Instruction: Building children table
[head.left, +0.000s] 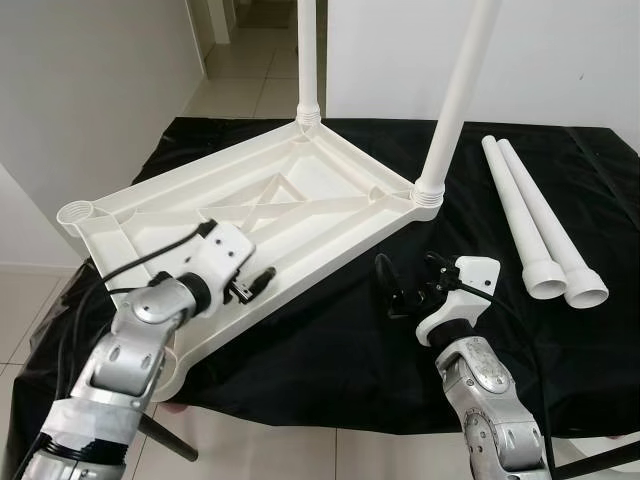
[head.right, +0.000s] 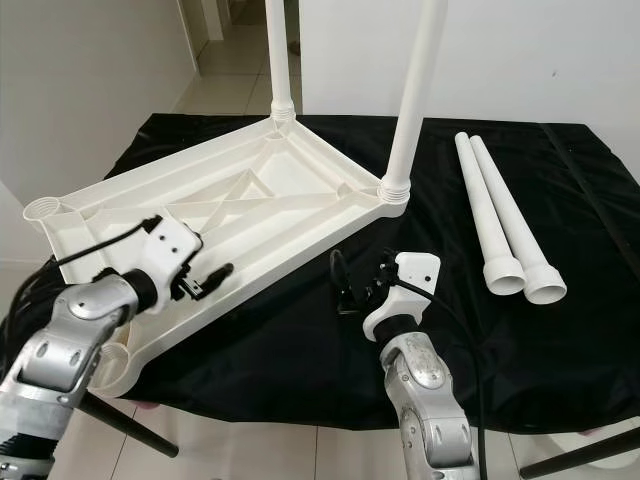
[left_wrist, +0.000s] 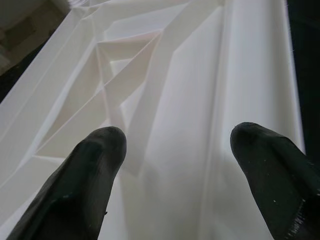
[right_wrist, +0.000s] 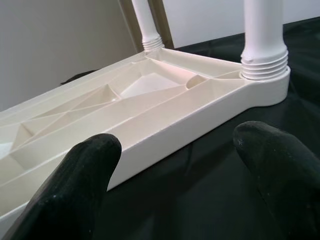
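- white plastic tabletop (head.left: 270, 215) lies upside down on a black cloth (head.left: 330, 350), ribbed underside facing up, its near-left end overhanging the cloth edge.
- two fitted legs (head.left: 455, 100) stand upright in the far and right corner sockets; the near-left socket (head.left: 78, 213) is vacant.
- two loose legs (head.left: 535, 225) lie side by side on the cloth to the right of the tabletop, well apart from it, wide ends toward the robot.
- left gripper (head.left: 262, 280) hovers over the tabletop's near edge, fingers (left_wrist: 90, 170) spread apart, nothing between them.
- right gripper (head.left: 408, 280) sits over bare cloth just beside the tabletop's near-right edge, fingers (right_wrist: 75, 180) spread wide, holding nothing.
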